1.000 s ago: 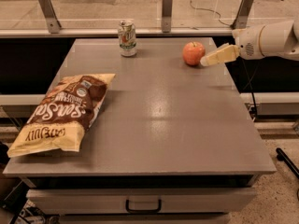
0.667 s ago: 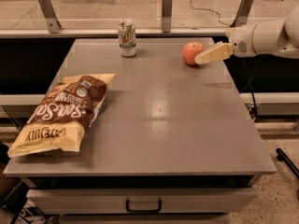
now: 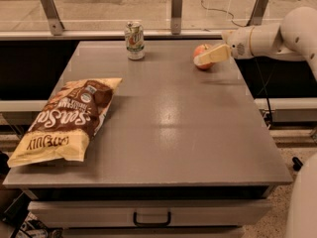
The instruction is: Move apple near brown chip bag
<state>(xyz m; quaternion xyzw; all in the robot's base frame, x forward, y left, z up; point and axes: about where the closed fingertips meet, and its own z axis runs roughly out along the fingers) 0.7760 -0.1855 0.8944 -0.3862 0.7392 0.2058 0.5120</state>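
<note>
Apple [image 3: 201,50]: round, red-orange, resting on the table top at the far right, close to the back edge. Sweep from the left. Brown chip bag [image 3: 67,120] lies flat at the near-left corner of the grey table [image 3: 178,133]. Its long axis runs on a diagonal from the front-left edge up toward the middle, with pale yellow ends and white lettering across the brown. Further back and a little left of centre, a small soda can [image 3: 134,40] stands upright near the back edge, well apart from both bag and apple. Then bare table, then the apple. Right of it, the gripper [image 3: 208,57], cream-coloured, comes in low and nearly level from the right on the white arm [image 3: 277,36], which reaches over the table's right side. The gripper's tip overlaps the apple's near face from where I stand. It looks to be at the fruit, possibly touching. Whether it is spread around the apple or pinched on it, I cannot tell. Key relation: the apple lies at the very tip of the gripper, on its left, so the reach looks nearly complete and only the hold is in doubt. The bag lies well apart from there, leftward and toward the front, clear across the table on a diagonal. My reading: once the hold is sure, the carry runs left and forward over bare surface. The can stands behind that line and should not interfere. The apple, being round, may roll when set down.
</note>
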